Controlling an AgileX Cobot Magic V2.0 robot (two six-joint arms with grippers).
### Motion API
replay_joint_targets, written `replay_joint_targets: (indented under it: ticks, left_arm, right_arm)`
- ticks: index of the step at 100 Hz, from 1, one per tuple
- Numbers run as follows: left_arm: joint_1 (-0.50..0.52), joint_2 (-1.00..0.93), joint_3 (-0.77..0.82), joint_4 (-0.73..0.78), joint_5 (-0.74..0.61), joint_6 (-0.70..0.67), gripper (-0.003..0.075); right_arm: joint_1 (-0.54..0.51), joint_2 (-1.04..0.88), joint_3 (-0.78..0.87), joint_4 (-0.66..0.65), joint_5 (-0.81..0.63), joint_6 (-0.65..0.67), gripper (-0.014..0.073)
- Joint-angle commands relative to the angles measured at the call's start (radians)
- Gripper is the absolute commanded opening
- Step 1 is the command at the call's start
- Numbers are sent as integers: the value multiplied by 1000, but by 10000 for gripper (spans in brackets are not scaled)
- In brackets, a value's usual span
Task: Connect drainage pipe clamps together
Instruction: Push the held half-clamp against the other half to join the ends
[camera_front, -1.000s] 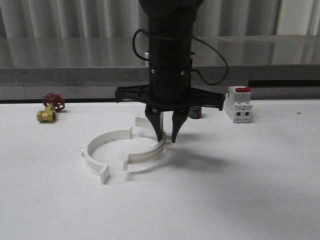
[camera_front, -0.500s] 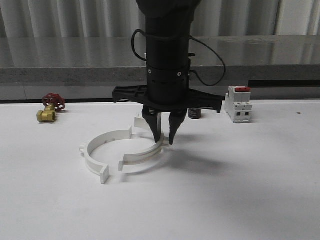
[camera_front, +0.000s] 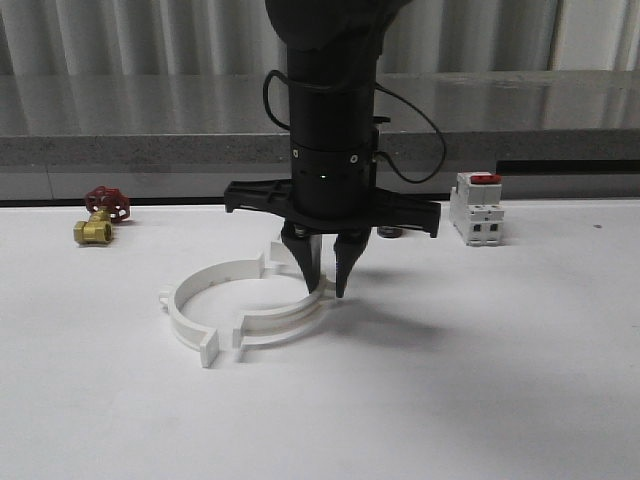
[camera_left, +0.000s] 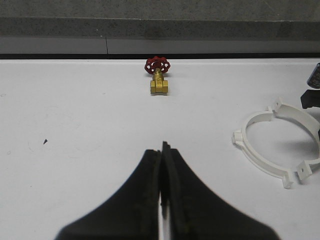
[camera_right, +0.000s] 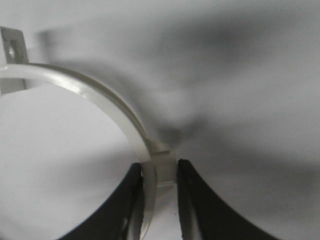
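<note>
- Near the middle of the white table (camera_front: 480, 400), the two drainage pipe clamps are lying as a nearly complete ring: the left half-ring (camera_front: 195, 300) is resting flat, and the right half-ring (camera_front: 290, 318) is sitting just beside it.
- At the front of the ring, the two end tabs are sitting apart, with a small gap between them; at the back the ends are close together but slightly out of line, though whether they are meeting I cannot tell.
- Compared with a second ago, the right half-ring is sitting further toward the left one and the front gap is looking narrower, so the joining is judged to be under way but not finished.
- Over the right half-ring, the right gripper (camera_right: 156, 177) is pointing straight down, its fingers nearly together and pinching the thin white band between them.
- Well to the left of the ring, the left gripper (camera_left: 162, 172) is hanging over bare table with its fingers pressed together on nothing.
- Beyond the ring on the left, a brass valve (camera_front: 95, 229) with a red handwheel is lying; on the right, a white breaker (camera_front: 476, 208) with a red top is standing.
- Behind the ring, a grey ledge (camera_front: 520, 120) is running along the table's far edge, with pale corrugated panels above it.
</note>
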Motion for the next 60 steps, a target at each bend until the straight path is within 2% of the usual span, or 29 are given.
replay_joint_targets:
  ticks: [1,60]
  left_arm:
    - [3,3,-27,-10,-84,-2,-20]
    - [3,3,-27,-10,-84,-2,-20]
  right_arm:
    - [0,-57,-27,-18,-21,9,48]
    - [10,-50,-27,-21,-30,15,48]
